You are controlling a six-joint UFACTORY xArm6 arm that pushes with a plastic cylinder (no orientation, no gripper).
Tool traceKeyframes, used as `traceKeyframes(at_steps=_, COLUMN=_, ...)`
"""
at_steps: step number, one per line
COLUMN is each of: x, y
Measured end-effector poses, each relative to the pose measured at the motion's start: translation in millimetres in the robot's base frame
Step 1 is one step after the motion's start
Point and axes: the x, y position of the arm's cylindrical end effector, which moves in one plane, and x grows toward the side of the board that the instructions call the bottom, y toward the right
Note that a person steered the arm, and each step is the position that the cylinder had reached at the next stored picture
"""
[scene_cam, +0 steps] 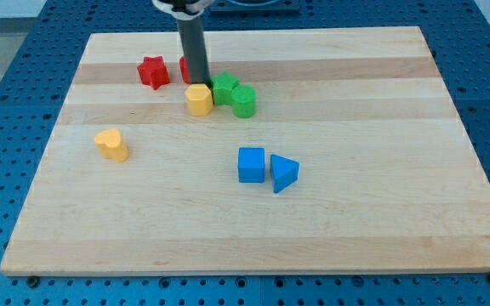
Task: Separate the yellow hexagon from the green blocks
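Note:
The yellow hexagon (pixel 198 99) sits on the wooden board near the view's top centre. Right next to it on the view's right are two green blocks: a green star (pixel 225 87), which touches or nearly touches it, and a green cylinder (pixel 244 101) further right. My rod comes down from the view's top, and my tip (pixel 199 82) rests just behind the yellow hexagon, at its top edge, to the left of the green star.
A red star (pixel 152 72) lies to the left of the rod, and another red block (pixel 185 69) is partly hidden behind the rod. A yellow heart-like block (pixel 111 144) lies at the left. A blue cube (pixel 251 164) and a blue triangle (pixel 283 172) lie below the centre.

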Motion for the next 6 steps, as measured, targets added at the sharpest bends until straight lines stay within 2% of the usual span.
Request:
traceKeyframes(at_steps=2, x=78, y=7)
traceKeyframes(at_steps=3, x=112, y=51)
traceKeyframes(at_steps=4, x=119, y=13)
traceKeyframes(at_steps=5, x=109, y=-55)
traceKeyframes(at_steps=6, x=97, y=-47)
